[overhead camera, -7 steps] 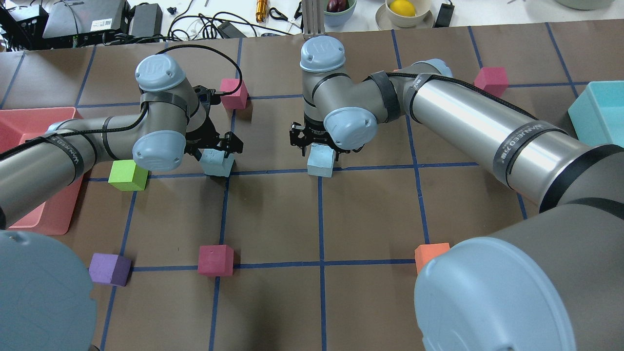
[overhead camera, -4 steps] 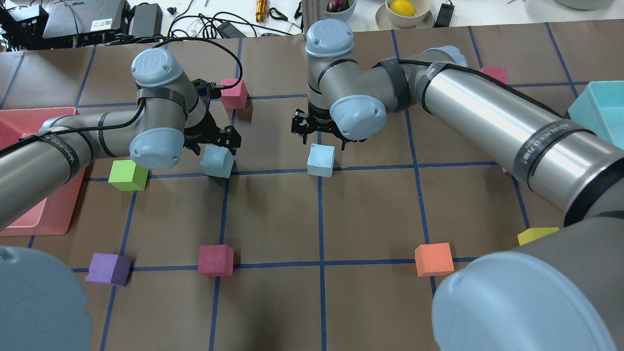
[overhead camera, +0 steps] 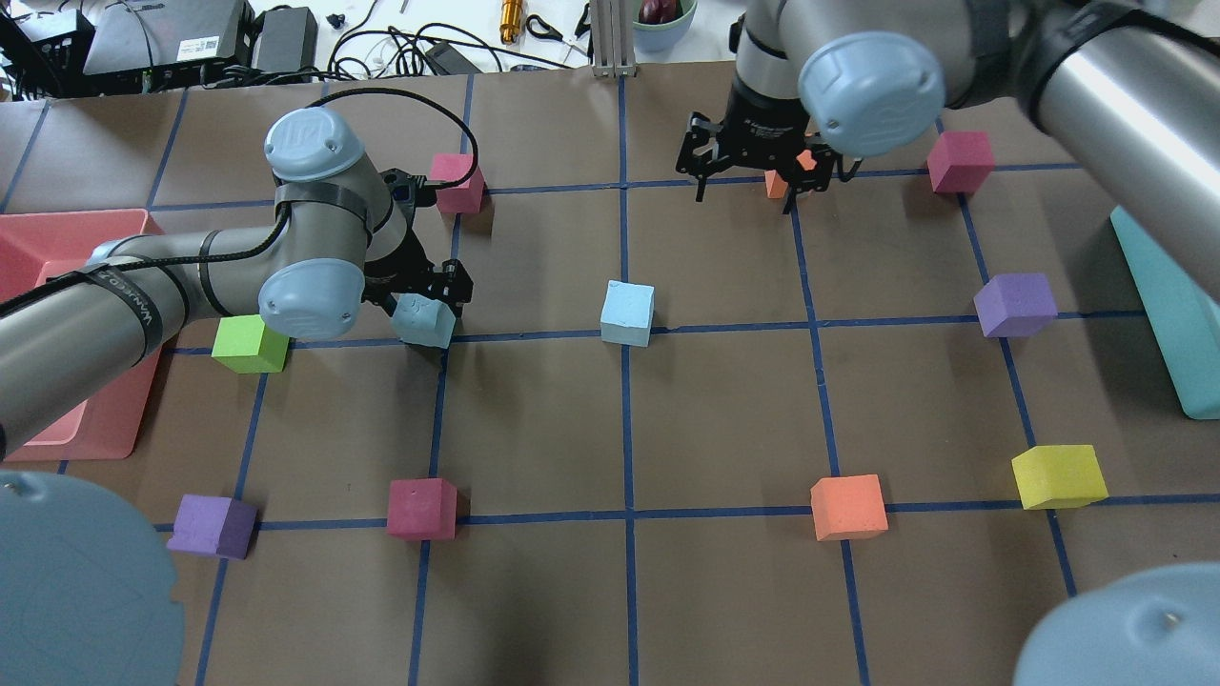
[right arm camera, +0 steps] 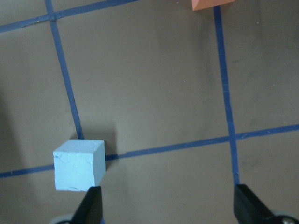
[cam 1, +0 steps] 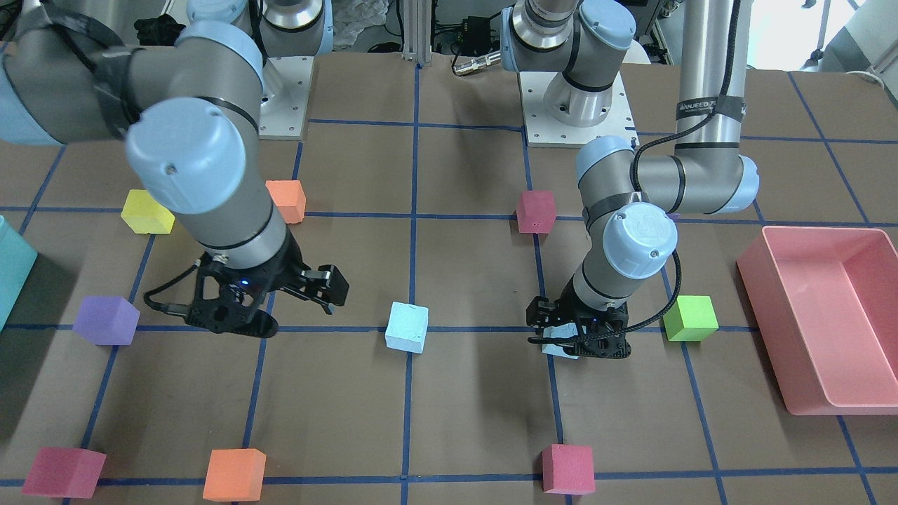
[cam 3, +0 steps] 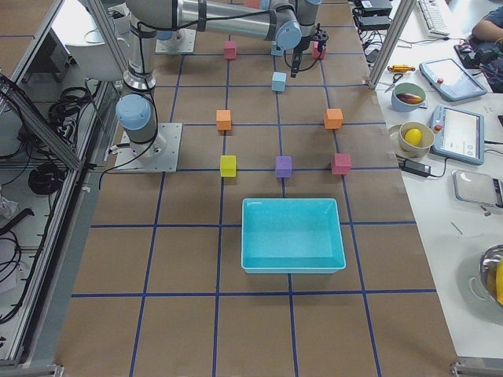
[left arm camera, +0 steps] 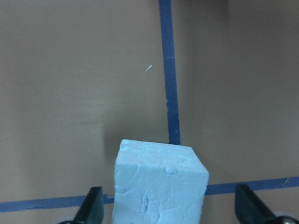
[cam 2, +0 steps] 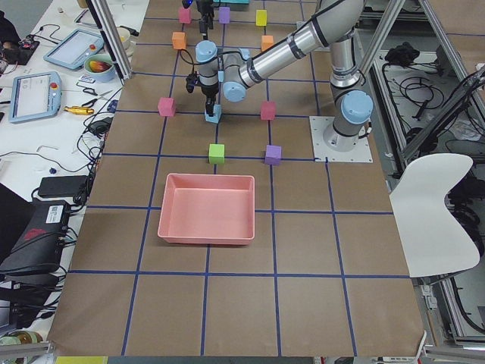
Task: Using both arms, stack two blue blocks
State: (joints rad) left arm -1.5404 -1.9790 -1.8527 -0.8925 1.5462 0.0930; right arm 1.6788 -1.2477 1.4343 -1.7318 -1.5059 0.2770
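Your left tool [left arm camera: 170, 211] straddles one blue block [left arm camera: 159, 182], released, fingers not touching it. Your right tool [right arm camera: 168, 211] hangs released, empty, apart from the other block [overhead camera: 627, 312].

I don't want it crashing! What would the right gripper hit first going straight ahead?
Probably bare brown paper tabletop between the right gripper's fingers; the pale blue foam cube sits close to one finger's path.

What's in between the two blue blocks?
Just bare brown table with a blue tape line, as the overhead view shows. The lone blue block stands free; the other blue block sits inside the open left gripper.
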